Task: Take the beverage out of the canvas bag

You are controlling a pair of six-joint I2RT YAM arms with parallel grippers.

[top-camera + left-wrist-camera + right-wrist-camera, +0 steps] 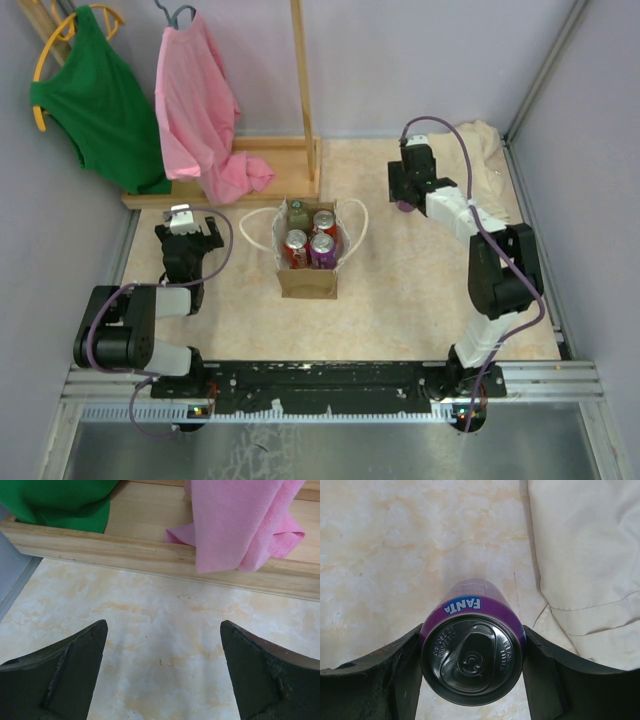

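The tan canvas bag (308,281) with white loop handles stands open at the table's middle, holding a green bottle, two red cans and a purple one (322,249). My right gripper (407,198) is at the far right, away from the bag, shut on a purple Fanta can (470,625) held upright. Its fingers (395,670) press both sides of the can, whose purple side shows in the top view (404,207). My left gripper (186,234) is left of the bag, open and empty above bare tabletop (162,630).
A wooden rack base (250,182) runs along the back left, with a green shirt (95,95) and a pink shirt (205,110) hanging over it. A cream cloth (488,150) lies crumpled in the back right corner, just right of the held can (585,555).
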